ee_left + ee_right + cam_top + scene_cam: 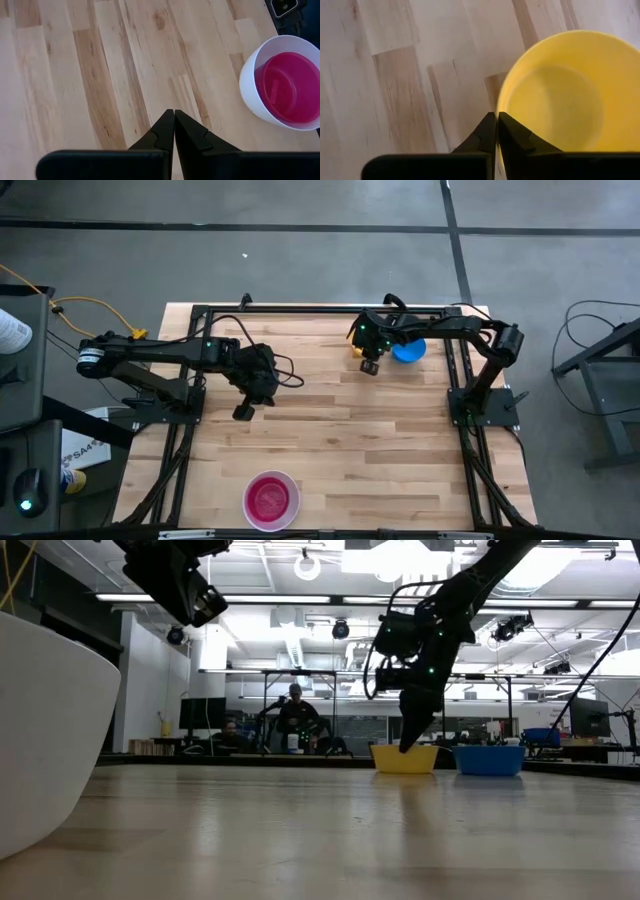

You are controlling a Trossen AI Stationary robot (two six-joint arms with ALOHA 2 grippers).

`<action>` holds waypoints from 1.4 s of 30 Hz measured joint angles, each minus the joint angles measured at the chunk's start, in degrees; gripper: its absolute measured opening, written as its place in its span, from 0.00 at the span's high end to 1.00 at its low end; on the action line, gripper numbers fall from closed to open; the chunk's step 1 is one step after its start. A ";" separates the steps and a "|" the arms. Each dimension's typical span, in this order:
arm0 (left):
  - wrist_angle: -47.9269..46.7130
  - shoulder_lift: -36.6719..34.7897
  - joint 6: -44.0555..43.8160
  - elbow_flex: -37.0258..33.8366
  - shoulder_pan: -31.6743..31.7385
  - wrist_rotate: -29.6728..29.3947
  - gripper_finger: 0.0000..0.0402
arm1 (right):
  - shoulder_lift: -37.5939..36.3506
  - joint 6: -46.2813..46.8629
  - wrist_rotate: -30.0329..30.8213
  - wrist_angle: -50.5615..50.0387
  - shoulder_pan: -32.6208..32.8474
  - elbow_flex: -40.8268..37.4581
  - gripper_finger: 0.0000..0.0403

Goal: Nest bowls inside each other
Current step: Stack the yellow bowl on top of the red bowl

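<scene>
Yellow bowl [560, 95] rim pinched between right gripper [496, 122] fingers, blue bowl [410, 352] beside

Overhead, table-level and two close wrist cameras share the table [330, 410].

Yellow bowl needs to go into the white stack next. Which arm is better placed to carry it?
Right. The right gripper is shut on the yellow bowl's rim at the far side. The left gripper is shut and empty over bare wood mid-table, nearer the white bowl holding the pink-red bowl.
</scene>
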 joint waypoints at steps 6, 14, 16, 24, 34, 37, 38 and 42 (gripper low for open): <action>-1.37 0.00 -1.51 0.00 0.00 -0.04 0.97 | -0.02 -3.45 -0.66 -1.60 2.45 0.07 0.99; -1.06 0.00 -1.76 0.00 0.13 -0.39 0.97 | -0.61 -3.69 3.29 -3.18 9.91 0.08 0.99; -1.09 0.00 -1.77 0.00 0.13 -0.39 0.97 | -1.23 -3.62 3.25 -3.61 12.15 0.00 0.99; -1.51 0.04 -4.75 -0.02 0.13 -0.42 0.97 | -8.49 3.21 3.27 -4.54 21.06 -0.04 0.99; -1.61 0.04 -8.15 -0.04 0.12 -0.30 0.97 | -12.55 5.77 3.25 -4.16 35.67 -0.02 0.99; -1.93 0.10 -8.28 -0.04 0.11 -0.15 0.97 | -12.57 5.67 3.32 -3.52 40.33 -0.02 0.99; -1.86 0.14 -8.66 -0.04 0.11 -0.13 0.97 | -12.57 5.65 3.28 -2.62 41.68 -0.02 0.99; -0.37 0.15 -10.92 -0.04 0.11 -0.01 0.97 | -12.57 6.04 0.08 3.50 45.17 -0.02 0.99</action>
